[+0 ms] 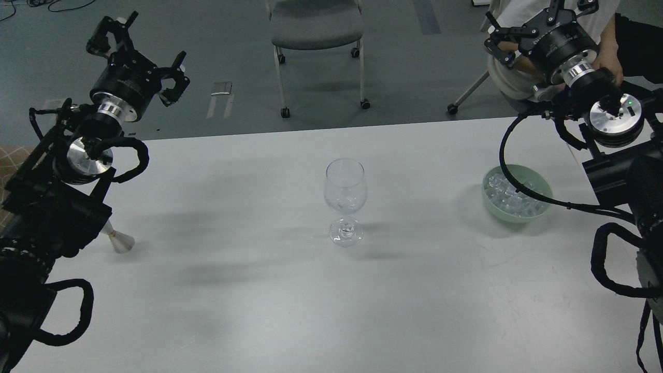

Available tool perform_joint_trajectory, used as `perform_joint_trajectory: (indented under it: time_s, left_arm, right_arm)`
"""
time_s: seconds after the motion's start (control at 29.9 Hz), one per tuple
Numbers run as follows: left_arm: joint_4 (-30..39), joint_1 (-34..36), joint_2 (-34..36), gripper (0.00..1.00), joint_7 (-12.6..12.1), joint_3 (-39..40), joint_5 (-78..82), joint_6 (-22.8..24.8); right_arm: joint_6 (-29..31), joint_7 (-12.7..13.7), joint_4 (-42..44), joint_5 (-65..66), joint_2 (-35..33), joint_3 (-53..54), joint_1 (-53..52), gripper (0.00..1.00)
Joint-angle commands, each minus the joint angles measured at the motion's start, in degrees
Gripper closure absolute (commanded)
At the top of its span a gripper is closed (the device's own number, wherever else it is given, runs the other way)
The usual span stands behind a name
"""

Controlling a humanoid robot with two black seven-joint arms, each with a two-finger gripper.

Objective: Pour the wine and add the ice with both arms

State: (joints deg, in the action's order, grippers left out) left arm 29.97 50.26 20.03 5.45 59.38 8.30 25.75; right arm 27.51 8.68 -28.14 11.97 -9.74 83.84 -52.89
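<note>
Pale grey laminate is filling the near half of the table (259,311), bare apart from soft shadows. Further in, an empty wine glass (345,199) is standing upright at the centre. To its right, well apart, the ice (510,197) is lying heaped in a green bowl (518,215). At the far left a small conical white piece (120,241) is poking out from under the arm; I cannot tell what it is, and no wine is showing. The 2 arms are hanging raised, the left gripper (142,57) spread open and holding nothing, the right gripper (538,18) open too, it seems. To do this well, the right one should be dropping straight over the bowl, clear of its own cable. Beyond, a wheeled chair (316,26) is waiting on grey floor.
</note>
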Motion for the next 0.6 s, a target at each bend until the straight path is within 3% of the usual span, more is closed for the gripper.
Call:
perform_joint_trajectory:
  time_s: [0.0, 0.57]
  left_arm:
    - [0.00, -0.25, -0.17, 0.01, 0.09, -0.05, 0.31, 0.09]
    - [0.00, -0.34, 0.27, 0.01, 0.26, -0.14, 0.49, 0.53]
  right_arm:
    - [0.09, 0.02, 0.11, -0.01, -0.46, 0.10, -0.02, 0.00]
    - [0.09, -0.07, 0.19, -0.01, -0.55, 0.27, -0.02, 0.00]
